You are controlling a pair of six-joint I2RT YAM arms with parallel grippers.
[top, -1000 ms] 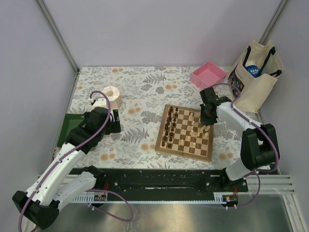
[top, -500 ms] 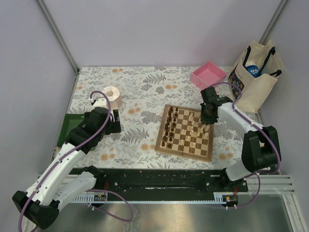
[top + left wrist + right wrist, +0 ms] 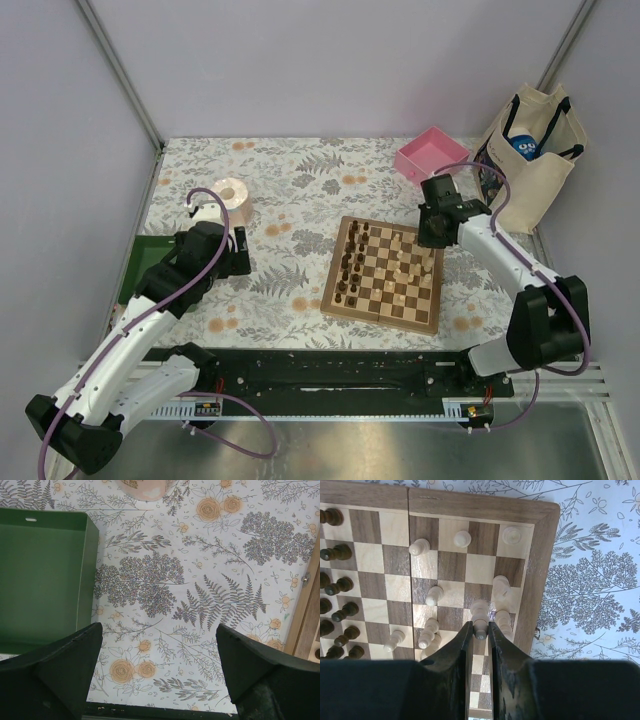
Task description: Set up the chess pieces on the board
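A pale chess piece is pinched by the right gripper over the board; the left gripper is spread wide.

Board was wood, low satin sheen, grain showing on border. Pale chess piece nipped in right pincer looked smooth turned wood. That pincer and left pincer were matt black plastic. Table had matt floral print. Green tray matt plastic. Bag was canvas cloth.
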